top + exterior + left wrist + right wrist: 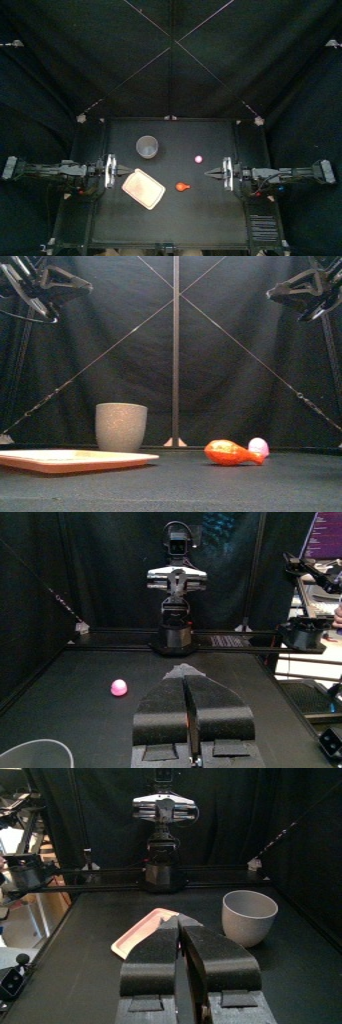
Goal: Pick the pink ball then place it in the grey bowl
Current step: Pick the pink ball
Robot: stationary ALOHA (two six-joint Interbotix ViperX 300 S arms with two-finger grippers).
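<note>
With the left arm's fingers (163,707) and right arm's fingers (151,958) both clenched on nothing, I judge step 1 unstarted: the small pink ball (201,158) sits on the black surface (201,215) near the tall grey speckled cup (147,147), on its right-arm side, so next I'd open 1 pair and descend over it.

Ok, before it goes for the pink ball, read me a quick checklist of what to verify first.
1. Pink ball lying free, nothing over it: ok.
2. Grey bowl upright, mouth up: ok.
3. Bowl empty inside: ok.
4. Red toy apart from the ball: ok in the top view, though they overlap in the front view.
5. Left gripper and right gripper open to grasp: not ok, both have jaws shut.
6. Both arms back at their sides, touching nothing: ok.
</note>
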